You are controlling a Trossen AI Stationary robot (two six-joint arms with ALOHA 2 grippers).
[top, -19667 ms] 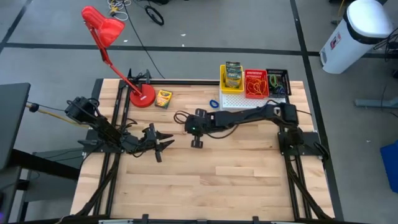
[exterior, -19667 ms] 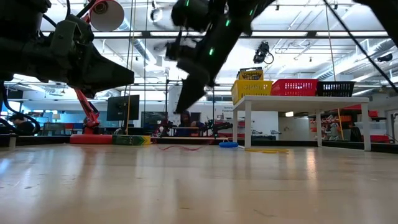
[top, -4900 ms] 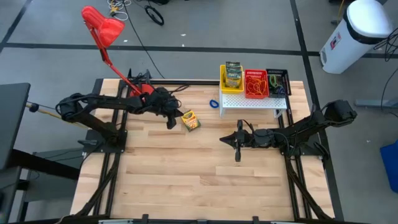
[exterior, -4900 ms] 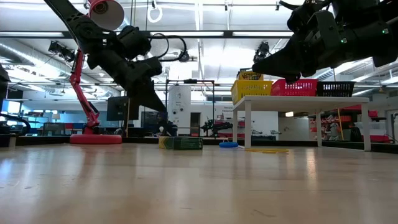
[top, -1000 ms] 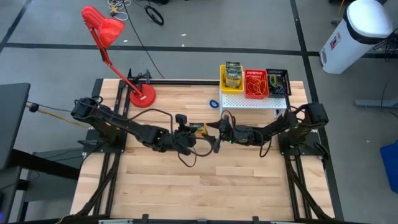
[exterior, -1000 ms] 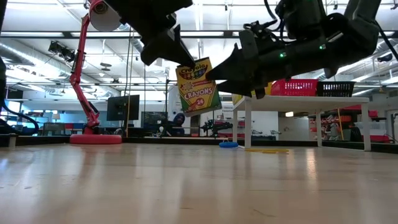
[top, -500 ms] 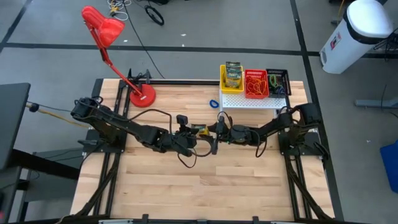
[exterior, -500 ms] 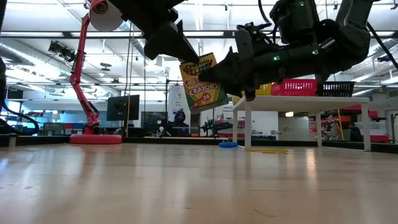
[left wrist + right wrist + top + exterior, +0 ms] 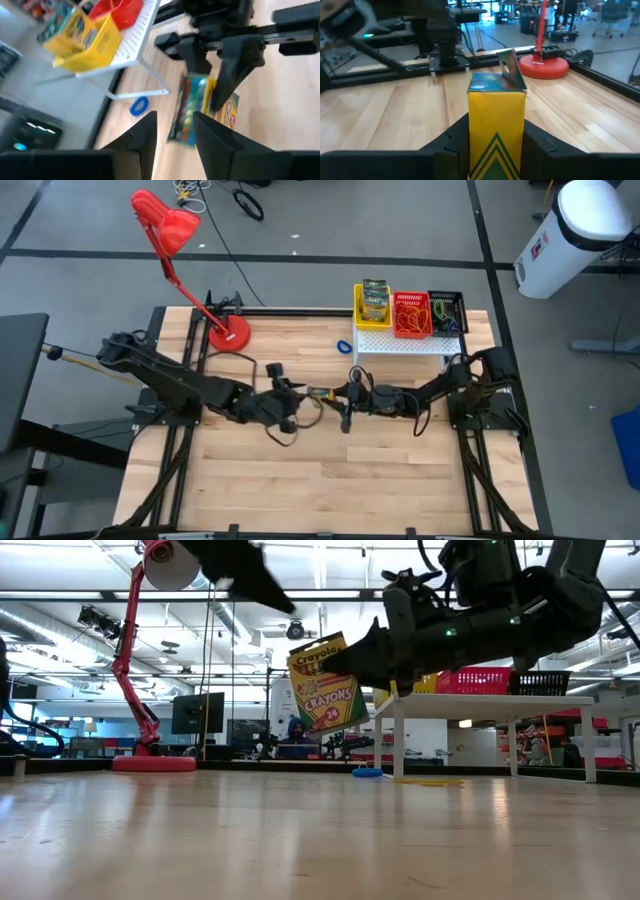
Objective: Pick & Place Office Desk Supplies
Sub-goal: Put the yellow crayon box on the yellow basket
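A yellow-green crayon box [image 9: 328,682] hangs in the air over the middle of the table, with my right gripper [image 9: 357,660] shut on it from the table's right. My left gripper [image 9: 175,142] stands open a little to the box's left [image 9: 290,396], clear of it. Another crayon box stands in the yellow basket [image 9: 373,305]. The red basket [image 9: 411,315] with rubber bands and the black basket [image 9: 447,312] stand beside it on a white shelf [image 9: 400,343]. A blue rubber band [image 9: 344,346] lies on the table by the shelf's left leg. My right gripper pinches the crayon box by its two broad faces [image 9: 517,127], beside the narrow side that faces my wrist. The fingers [image 9: 227,70] come in about level from the table's right. The box [image 9: 320,393] is lifted clear of the table, roughly upright and tilted, its top flap [image 9: 508,65] ajar.
A red desk lamp [image 9: 228,333] stands at the table's far left, its head reaching beyond the table. The white shelf with the baskets takes up the far right. Bare wood [image 9: 330,470] runs along the near half of the table.
My left gripper has opened, let go of the crayon box and drawn back up and toward the table's left. My right gripper has shut on the box, which stays in the air in its hold alone, a little higher.
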